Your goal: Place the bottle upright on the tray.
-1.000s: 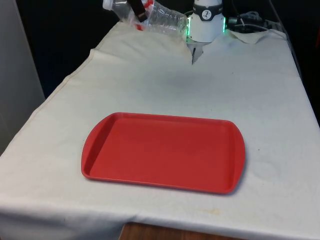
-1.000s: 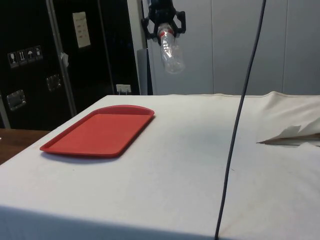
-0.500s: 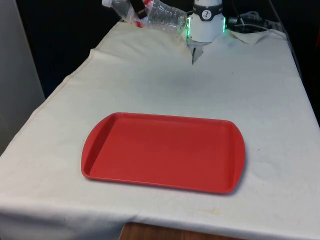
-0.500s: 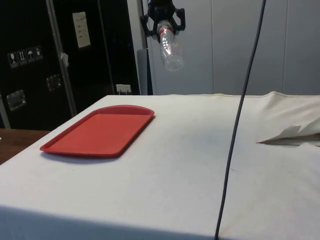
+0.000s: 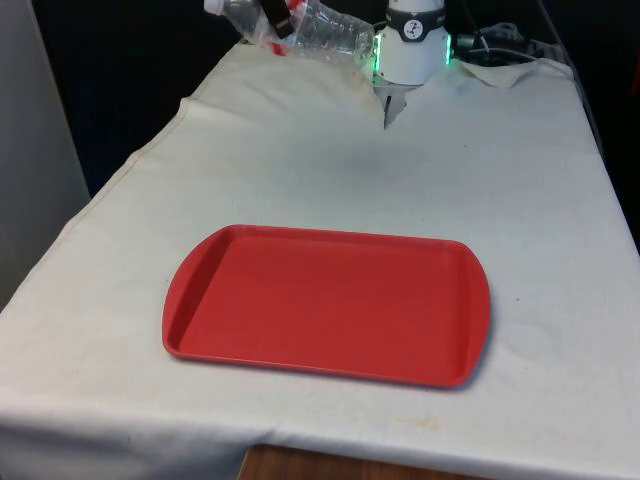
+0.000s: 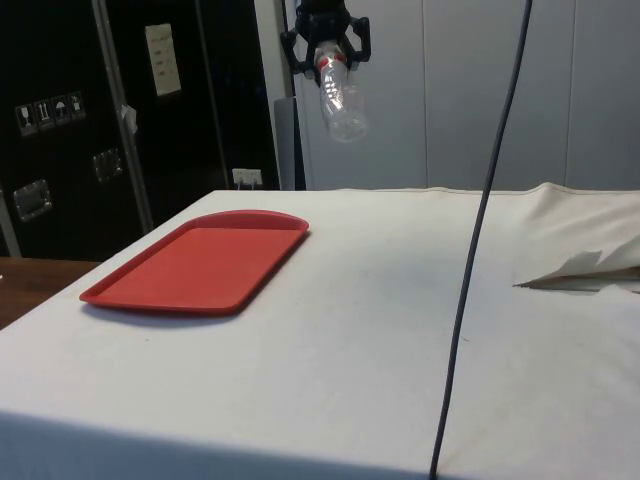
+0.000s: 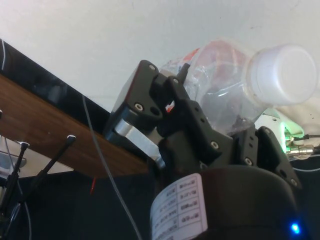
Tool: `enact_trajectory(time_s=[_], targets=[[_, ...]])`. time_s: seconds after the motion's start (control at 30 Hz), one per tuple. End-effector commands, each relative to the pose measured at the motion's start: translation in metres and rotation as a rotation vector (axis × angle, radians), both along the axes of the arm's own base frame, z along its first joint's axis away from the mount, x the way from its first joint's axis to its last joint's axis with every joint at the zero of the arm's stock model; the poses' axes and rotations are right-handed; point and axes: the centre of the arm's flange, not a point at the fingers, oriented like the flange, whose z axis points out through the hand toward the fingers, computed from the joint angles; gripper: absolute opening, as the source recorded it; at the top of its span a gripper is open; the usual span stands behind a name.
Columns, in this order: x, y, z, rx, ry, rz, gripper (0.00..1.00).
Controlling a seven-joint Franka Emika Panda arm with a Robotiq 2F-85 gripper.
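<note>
I saw nothing shift since half a second back: my tool [image 6: 326,47] stayed clamped on one clear bottle [image 6: 340,95], top of the side frame; one red tray [image 5: 325,303] sat mid-table [image 5: 520,170].

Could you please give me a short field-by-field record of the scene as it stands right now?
gripper: shut on the plastic bottle, high above the table
plastic bottle: clear, white cap, red label; held near its neck, tilted, not upright
tray: red, nothing on it; flat on the white cloth, apart from the bottle
white cloth: covers the table
task state: bottle in the air, not yet on the tray
</note>
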Motion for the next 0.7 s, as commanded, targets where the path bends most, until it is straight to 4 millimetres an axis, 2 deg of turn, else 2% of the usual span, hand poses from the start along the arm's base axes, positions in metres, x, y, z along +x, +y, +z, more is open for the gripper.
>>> enact_trajectory(time_s=[0.0,0.27,0.5,0.67], targets=[[0.0,0.0,0.0,0.0,0.002,0.0,0.34],[0.0,0.0,0.0,0.0,0.0,0.001,0.34],[0.003,0.0,0.007,-0.004,-0.012,0.003,0.34],[0.004,0.0,0.02,-0.008,-0.021,0.003,0.34]])
